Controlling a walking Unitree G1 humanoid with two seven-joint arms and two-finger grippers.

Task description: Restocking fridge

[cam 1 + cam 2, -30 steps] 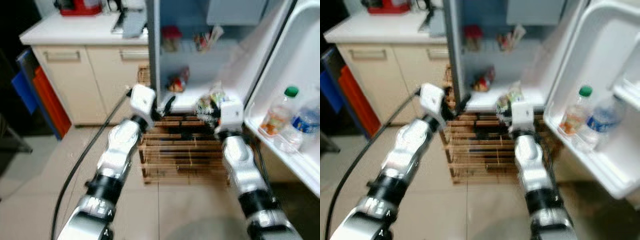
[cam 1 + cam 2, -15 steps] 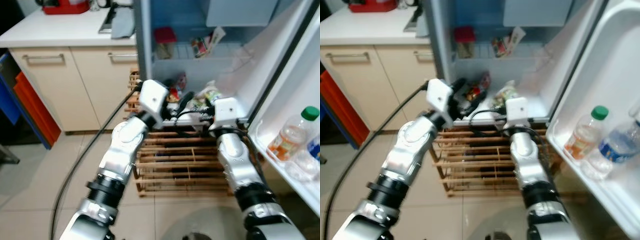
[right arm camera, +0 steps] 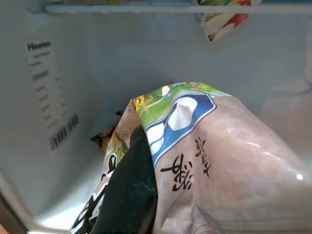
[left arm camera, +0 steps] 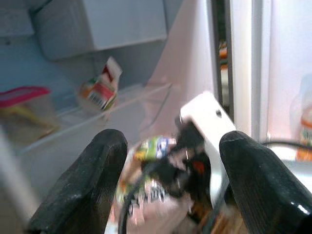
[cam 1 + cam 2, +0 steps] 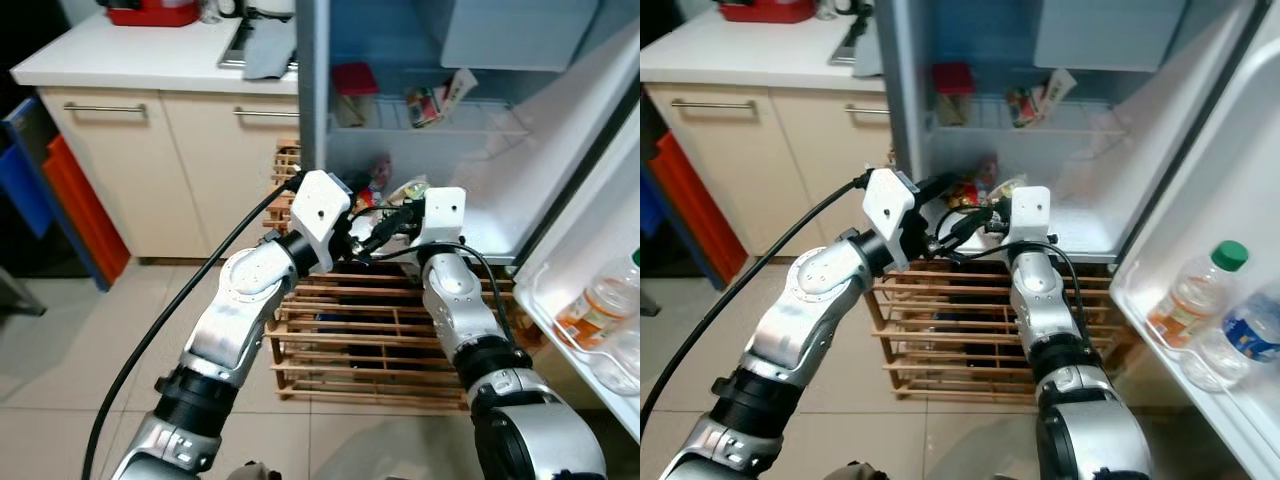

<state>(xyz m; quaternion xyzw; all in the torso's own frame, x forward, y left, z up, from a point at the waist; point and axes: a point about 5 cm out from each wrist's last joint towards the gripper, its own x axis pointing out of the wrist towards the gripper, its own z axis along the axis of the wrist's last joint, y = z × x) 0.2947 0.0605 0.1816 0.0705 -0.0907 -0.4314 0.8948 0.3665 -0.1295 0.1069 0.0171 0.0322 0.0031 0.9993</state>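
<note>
I have stepped in closer since a second ago, and my right gripper [image 5: 992, 197] now carries the snack bag [image 3: 195, 146] over the fridge's bottom shelf [image 5: 1080, 215], jaws closed on it. My left gripper [image 5: 362, 190] sits just to the left at the shelf's near edge, jaws spread wide and empty. I judge the bag is nearly placed; release comes next.
</note>
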